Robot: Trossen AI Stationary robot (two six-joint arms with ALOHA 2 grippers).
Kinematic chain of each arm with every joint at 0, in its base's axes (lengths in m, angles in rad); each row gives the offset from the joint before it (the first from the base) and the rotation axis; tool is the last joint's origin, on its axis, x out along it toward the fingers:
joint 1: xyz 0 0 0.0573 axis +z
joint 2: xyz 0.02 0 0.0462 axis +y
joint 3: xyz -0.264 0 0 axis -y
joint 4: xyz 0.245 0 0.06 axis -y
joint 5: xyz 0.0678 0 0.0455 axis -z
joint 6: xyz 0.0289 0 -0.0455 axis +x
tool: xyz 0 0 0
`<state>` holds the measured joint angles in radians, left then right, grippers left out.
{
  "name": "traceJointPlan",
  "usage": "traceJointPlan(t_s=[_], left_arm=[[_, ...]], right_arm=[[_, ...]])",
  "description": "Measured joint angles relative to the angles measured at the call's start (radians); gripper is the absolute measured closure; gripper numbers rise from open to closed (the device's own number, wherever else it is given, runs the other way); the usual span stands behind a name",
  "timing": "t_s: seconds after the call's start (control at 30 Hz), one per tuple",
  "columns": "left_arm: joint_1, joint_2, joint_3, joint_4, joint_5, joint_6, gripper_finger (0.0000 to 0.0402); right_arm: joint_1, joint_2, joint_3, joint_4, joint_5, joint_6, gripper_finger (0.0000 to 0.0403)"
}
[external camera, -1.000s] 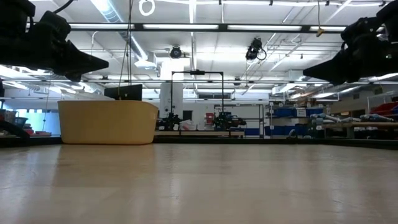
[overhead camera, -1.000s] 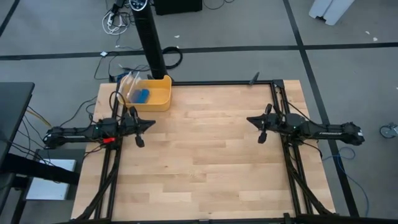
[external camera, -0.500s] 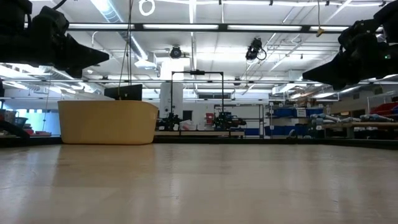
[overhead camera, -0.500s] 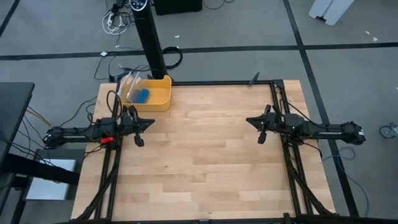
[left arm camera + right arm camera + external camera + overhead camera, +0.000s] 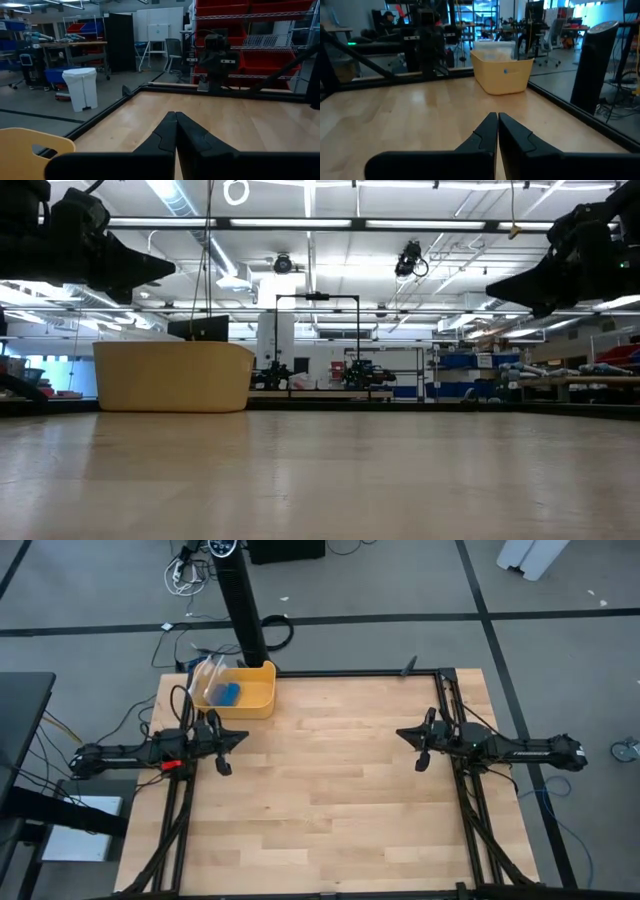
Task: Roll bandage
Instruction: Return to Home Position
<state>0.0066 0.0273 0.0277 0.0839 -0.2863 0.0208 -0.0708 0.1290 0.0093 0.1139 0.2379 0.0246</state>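
1 yellow bin [image 5: 264, 702]; 1 bandage [image 5: 229, 693]; 1 clear bag [image 5: 208, 673]; 2 grippers [image 5: 245, 736] [image 5: 400, 732]

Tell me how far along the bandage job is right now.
Done: the blue bandage looks rolled and sits inside the clear bag, in the yellow bin at the table's far left corner. In hand: nothing. The left gripper and right gripper are shut and empty, raised over the table's left and right edges. Left: likely only parking the arms, if they are not home already.
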Motion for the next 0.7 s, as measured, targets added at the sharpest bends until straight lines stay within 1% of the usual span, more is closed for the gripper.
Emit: traceJointPlan(t_s=[0.7], left_arm=[[0.0,0.0,0.002,0.001,0.0,0.0,0.0389]], right_arm=[[0.0,0.002,0.0,0.005,0.0,-0.001,0.0389]])
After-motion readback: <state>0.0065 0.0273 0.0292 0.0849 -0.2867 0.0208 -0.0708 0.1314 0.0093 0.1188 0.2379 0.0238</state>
